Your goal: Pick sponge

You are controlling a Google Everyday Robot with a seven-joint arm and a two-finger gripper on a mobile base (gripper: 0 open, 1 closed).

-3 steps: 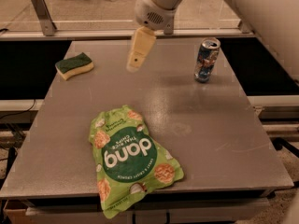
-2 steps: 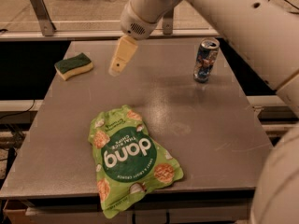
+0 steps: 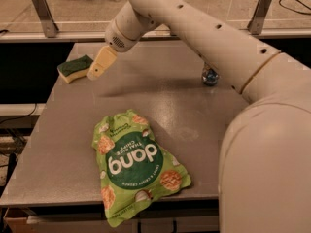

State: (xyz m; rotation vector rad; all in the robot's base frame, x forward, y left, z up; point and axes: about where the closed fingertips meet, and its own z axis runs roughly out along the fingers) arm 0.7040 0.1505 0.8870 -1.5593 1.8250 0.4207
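Note:
The sponge [image 3: 74,67], green on top over pale yellow foam, lies near the far left corner of the grey table [image 3: 175,106]. My gripper [image 3: 101,62] hangs from the white arm [image 3: 194,28] just right of the sponge, close beside it and slightly above the table. It holds nothing that I can see.
A green chip bag [image 3: 134,165] lies flat at the table's front edge, partly overhanging it. A drink can [image 3: 210,76] stands at the right, mostly hidden behind the arm. The arm's bulk fills the right foreground. Metal rails run behind the table.
The gripper has moved left and down across the table, from near the middle back to right beside the sponge. The arm now covers most of the can.

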